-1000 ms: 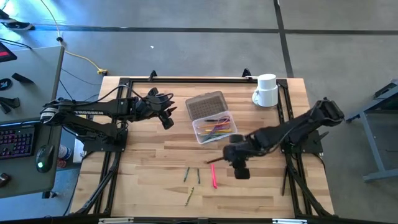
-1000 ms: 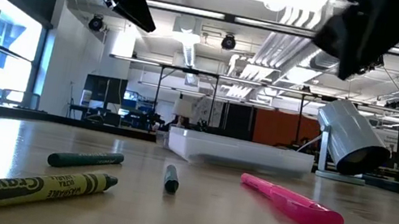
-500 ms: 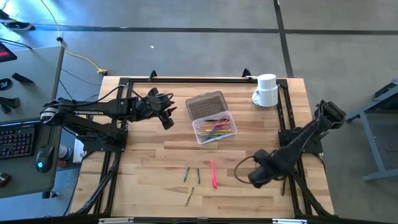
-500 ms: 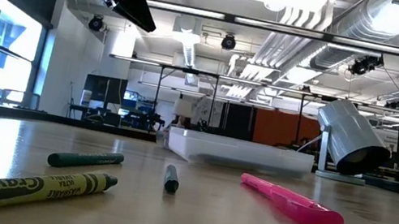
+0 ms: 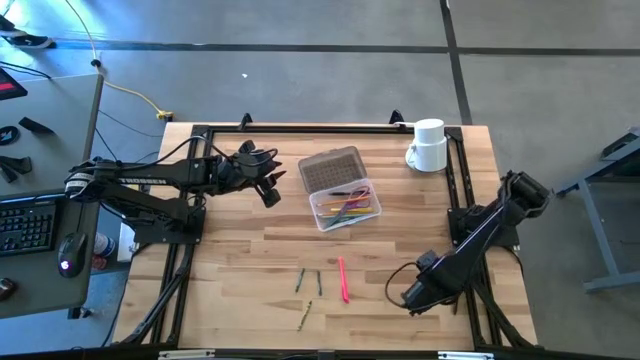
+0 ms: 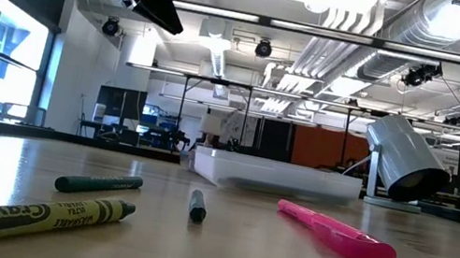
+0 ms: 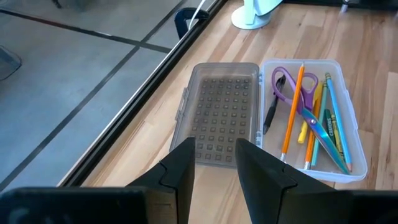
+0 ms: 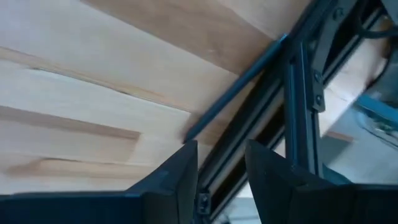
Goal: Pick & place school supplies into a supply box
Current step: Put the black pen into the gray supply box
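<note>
The supply box lies open at the table's far middle, its clear tray (image 5: 345, 208) beside the grey dotted lid (image 5: 330, 168). The tray (image 7: 311, 118) holds purple-handled scissors (image 7: 292, 87), an orange pencil (image 7: 292, 109) and several other pens. On the wood near the front edge lie a pink pen (image 5: 343, 280), two dark green crayons (image 5: 299, 281) (image 5: 318, 283) and a yellow-green crayon (image 5: 305, 315). My left gripper (image 5: 268, 188) hangs open above the table, left of the box. My right gripper (image 5: 410, 298) is open, low at the near right corner by the frame rail.
A white lamp (image 5: 428, 145) stands at the far right corner. A black metal frame (image 5: 300, 128) runs around the table, with rails (image 8: 298, 93) right before my right gripper. Bare wood lies between the box and the loose pens.
My right arm has swung away from the spot beside the pink pen, toward the table's right and near edge, and has dropped low by the frame rail; it has left the low view. The pens and the box stay where they were.
</note>
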Robot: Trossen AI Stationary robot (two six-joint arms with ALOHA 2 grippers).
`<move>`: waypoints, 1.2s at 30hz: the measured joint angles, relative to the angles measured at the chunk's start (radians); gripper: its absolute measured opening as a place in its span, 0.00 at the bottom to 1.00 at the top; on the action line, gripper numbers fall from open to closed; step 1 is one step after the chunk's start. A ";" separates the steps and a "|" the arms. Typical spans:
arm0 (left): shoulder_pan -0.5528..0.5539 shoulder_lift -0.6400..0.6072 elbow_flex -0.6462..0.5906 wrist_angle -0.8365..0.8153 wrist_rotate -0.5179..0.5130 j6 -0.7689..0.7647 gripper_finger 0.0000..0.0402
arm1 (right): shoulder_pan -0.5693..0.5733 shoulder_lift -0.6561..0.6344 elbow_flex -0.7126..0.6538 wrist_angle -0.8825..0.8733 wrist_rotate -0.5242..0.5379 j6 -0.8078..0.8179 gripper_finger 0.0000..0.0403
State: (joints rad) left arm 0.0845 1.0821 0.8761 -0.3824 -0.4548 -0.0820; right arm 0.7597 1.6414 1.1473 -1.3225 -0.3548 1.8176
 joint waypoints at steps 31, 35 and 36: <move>0.000 0.000 0.000 -0.001 0.021 -0.032 0.37 | -0.036 0.078 -0.447 0.379 -0.246 -0.408 0.29; 0.000 0.000 0.000 -0.001 0.021 -0.032 0.37 | -0.053 0.083 -0.416 0.367 -0.229 -0.468 0.29; 0.000 0.000 0.000 -0.001 0.021 -0.032 0.37 | -0.057 0.084 -0.404 0.366 -0.201 -0.487 0.29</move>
State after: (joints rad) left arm 0.0848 1.0821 0.8761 -0.3836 -0.4335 -0.1139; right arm 0.7030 1.7252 0.7434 -0.9566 -0.5562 1.3308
